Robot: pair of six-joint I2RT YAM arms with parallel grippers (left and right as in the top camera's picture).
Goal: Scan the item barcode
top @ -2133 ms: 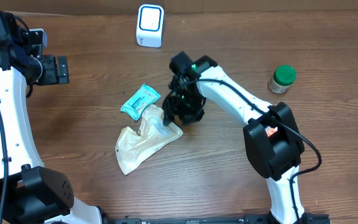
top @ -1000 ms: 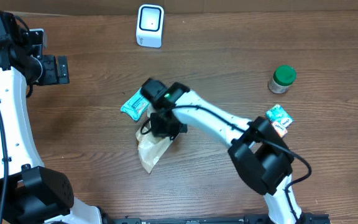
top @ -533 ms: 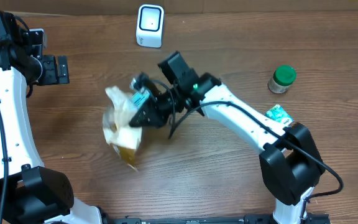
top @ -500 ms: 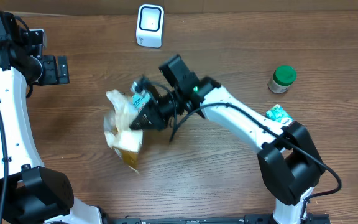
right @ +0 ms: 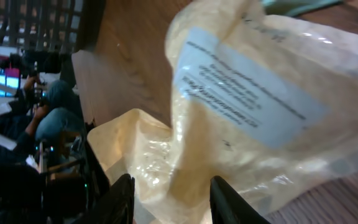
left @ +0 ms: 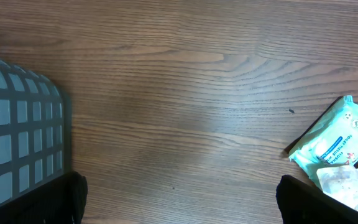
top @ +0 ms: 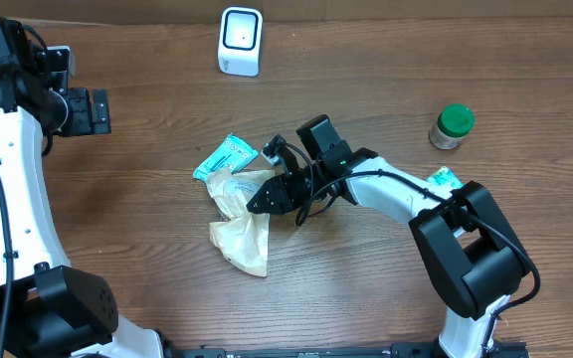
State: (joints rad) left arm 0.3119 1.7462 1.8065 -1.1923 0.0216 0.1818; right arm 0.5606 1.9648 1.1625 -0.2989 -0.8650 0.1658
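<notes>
A cream plastic bag point(top: 239, 217) lies crumpled on the wooden table, just below a teal packet point(top: 225, 159). My right gripper point(top: 265, 202) sits at the bag's right edge. In the right wrist view the bag point(right: 241, 143) fills the centre and right of the frame, its white printed label point(right: 247, 93) facing the camera. The right gripper point(right: 173, 202) stands open, its fingers apart with bag film lying between them. The white scanner point(top: 240, 40) stands at the table's far edge. My left gripper point(top: 80, 109) hangs wide open at the far left, holding nothing.
A green-lidded jar point(top: 453, 125) and a second teal packet point(top: 444, 181) are at the right. The left wrist view shows bare wood, a grey grid basket point(left: 11, 137) at the left and the teal packet point(left: 337, 140) at the right.
The right arm swung the bag up and to the left, then brought it back down. Its jaws have parted and the bag now rests on the table. The left arm has not moved.
</notes>
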